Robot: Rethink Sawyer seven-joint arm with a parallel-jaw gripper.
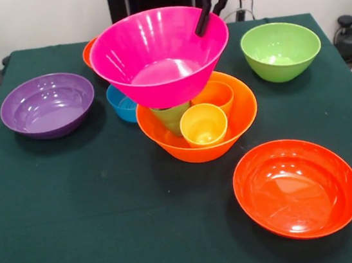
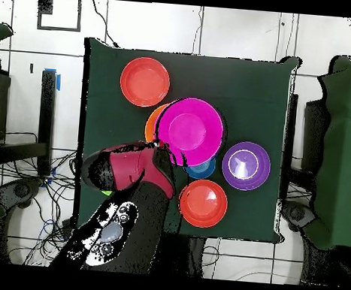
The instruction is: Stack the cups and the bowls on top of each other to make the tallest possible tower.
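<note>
The worktop (image 1: 79,235) is covered in dark green cloth. The robot arm (image 2: 131,174), red and black, reaches over it to the large pink bowl (image 1: 166,58), taken here as the landmark. The pink bowl hangs tilted from the hand, above the cups inside the large light orange bowl (image 1: 239,120) directly under it.

The hand (image 1: 203,21) meets the pink bowl's far rim, its dark fingers pinching that rim, one inside and one outside.

A red-orange bowl (image 1: 297,187) lies on the cloth in front of the pink bowl and to its right, well apart. The purple bowl (image 1: 47,105) stands to its left, the lime green bowl (image 1: 280,49) to its right. A second red-orange bowl (image 1: 89,52) peeks out behind the pink bowl's left edge. The small blue bowl (image 1: 120,104) sits just beside the light orange bowl, under the pink bowl's left side.

Beneath the pink bowl, three cups stand in the light orange bowl: the yellow cup (image 1: 204,124) at the front, the orange cup (image 1: 215,94) behind it, the green cup (image 1: 171,116) to the left.
</note>
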